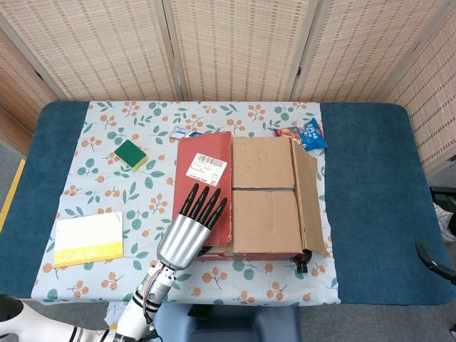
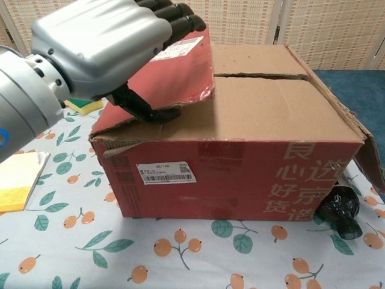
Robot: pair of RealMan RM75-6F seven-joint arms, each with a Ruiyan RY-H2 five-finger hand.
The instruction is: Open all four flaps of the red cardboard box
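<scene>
Left robot hand (image 1: 187, 231) pushes up the red flap (image 1: 202, 191) at the near-left corner of the red cardboard box (image 2: 240, 174), thumb under, fingers on top, flap tilted up. The box sits mid-desk (image 1: 370, 199). Right robot hand (image 2: 338, 211) is high, away from the box; grip unclear.

Red box (image 1: 249, 199) with plain brown flaps — silver hand (image 1: 187, 234), dark fingertips (image 1: 203, 201) — floral cloth (image 1: 107, 206) on blue surface (image 1: 370, 199).

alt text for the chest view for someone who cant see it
The robot's left hand has its thumb under the red flap of a red cardboard box, lifting it off the two closed brown flaps. The box sits on a floral tablecloth; the right flap hangs open.
</scene>
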